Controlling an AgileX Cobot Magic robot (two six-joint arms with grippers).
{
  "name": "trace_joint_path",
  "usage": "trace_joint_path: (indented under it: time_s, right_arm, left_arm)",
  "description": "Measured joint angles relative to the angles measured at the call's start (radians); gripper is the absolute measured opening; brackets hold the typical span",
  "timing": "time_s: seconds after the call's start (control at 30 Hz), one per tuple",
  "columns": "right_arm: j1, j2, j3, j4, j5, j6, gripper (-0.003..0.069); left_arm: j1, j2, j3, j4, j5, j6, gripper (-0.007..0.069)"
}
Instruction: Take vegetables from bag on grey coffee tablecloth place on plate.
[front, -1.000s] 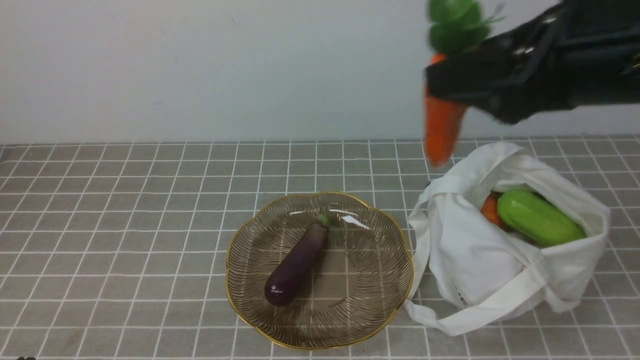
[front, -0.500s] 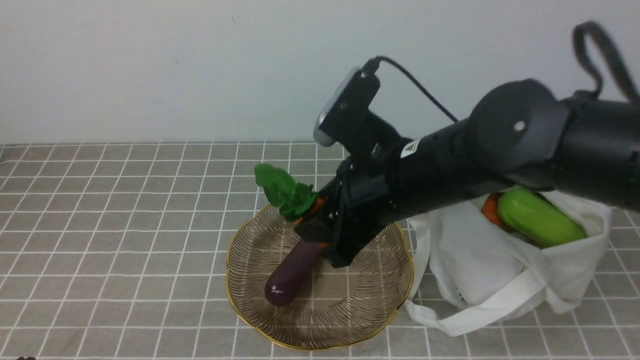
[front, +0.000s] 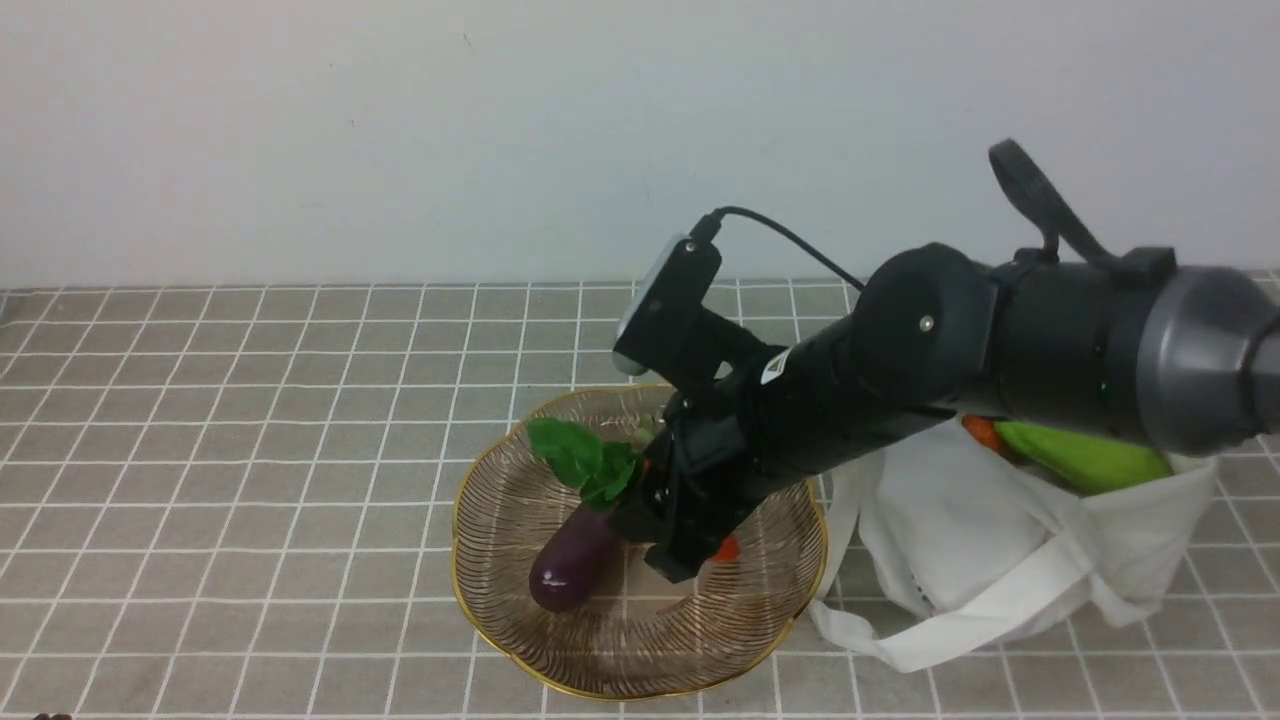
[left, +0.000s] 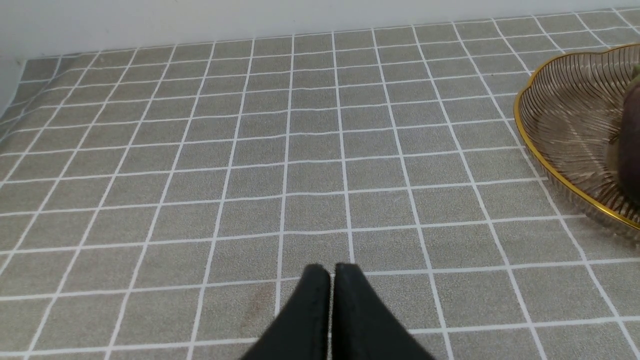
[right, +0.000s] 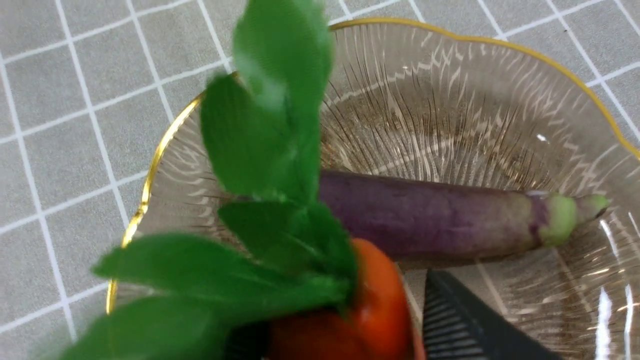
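Straddling a glossy, leafy-topped orange carrot (right: 350, 310), my right claw (front: 685, 545) stands parted, not pinching; beside the carrot, a smooth purple eggplant (right: 430, 215) shares the ribbed gold-rimmed glass plate (front: 500, 520).

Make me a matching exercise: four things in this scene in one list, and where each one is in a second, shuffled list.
Things:
1. eggplant
2. leafy carrot
3. cucumber
4. left hand

Places:
A. in the bag
B. over bare tablecloth
C. lying on the plate
D. between the fingers of the right hand

Pairs: 1-C, 2-D, 3-A, 4-B
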Motion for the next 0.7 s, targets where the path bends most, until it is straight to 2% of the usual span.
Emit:
trace_joint_path:
  time_s: [0.03,0.17,0.33,0.43,0.5,0.53,0.57,0.63,0.7]
  right_arm:
    - [0.000,0.000,0.000,0.000,0.000,0.029,0.0475]
    - [0.000,-0.002,0.000,0.000,0.000,0.078,0.0558]
    - [0.000,-0.079,0.000,-0.023,0.002,0.130,0.0569]
    - [0.000,-0.168,0.000,-0.033,0.005,0.213,0.0527]
    - [0.000,-0.311,0.000,-0.069,0.021,0.329,0.0446]
    - [0.000,-0.323,0.000,-0.073,0.023,0.337,0.0446]
    - [0.000,-0.436,0.000,-0.126,0.031,0.401,0.0370]
    - [0.000,-0.540,0.000,-0.198,0.040,0.446,0.0287]
    - [0.000,-0.675,0.000,-0.309,0.059,0.513,0.0159]
  left_arm:
    - [0.000,0.000,0.000,0.000,0.000,0.000,-0.0005]
    - [0.000,0.000,0.000,0.000,0.000,0.000,-0.0005]
    - [0.000,0.000,0.000,0.000,0.000,0.000,-0.0005]
    - [0.000,0.000,0.000,0.000,0.000,0.000,-0.0005]
    - [0.000,0.000,0.000,0.000,0.000,0.000,-0.0005]
    - [0.000,0.000,0.000,0.000,0.000,0.000,-0.0005]
    - [0.000,0.000,0.000,0.000,0.000,0.000,-0.0005]
    - [0.000,0.000,0.000,0.000,0.000,0.000,-0.0005]
    - [0.000,0.000,0.000,0.000,0.000,0.000,-0.0005]
